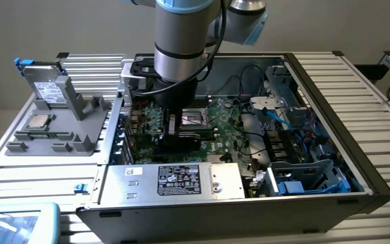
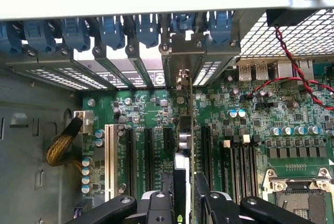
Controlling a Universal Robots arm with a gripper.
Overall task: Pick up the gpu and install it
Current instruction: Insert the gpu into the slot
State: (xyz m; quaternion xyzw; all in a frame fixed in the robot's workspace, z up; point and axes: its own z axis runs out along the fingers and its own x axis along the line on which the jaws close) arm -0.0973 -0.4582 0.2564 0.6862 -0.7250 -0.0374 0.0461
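The gpu [image 2: 182, 141] stands edge-on over the green motherboard [image 2: 250, 125], between two black expansion slots. Its silver end bracket [image 2: 179, 62] lines up with an opening in the case's rear wall. My gripper [image 2: 183, 195] is shut on the card's top edge, with one black finger [image 2: 159, 203] on each side of it. In the exterior view the gripper [image 1: 174, 136] reaches down inside the open computer case [image 1: 330, 193], low over the board beside the CPU socket [image 1: 196, 118]. The card itself is mostly hidden under the wrist there.
Blue slot clips [image 2: 109, 28] line the rear wall. Red and black cables [image 2: 292, 72] cross the board. A power supply [image 1: 174, 179] sits at the case rear. On the exterior view's left, a grey fixture [image 1: 79, 109] holds a silver drive [image 1: 46, 84], a processor [image 1: 38, 121] and a memory stick [image 1: 42, 135].
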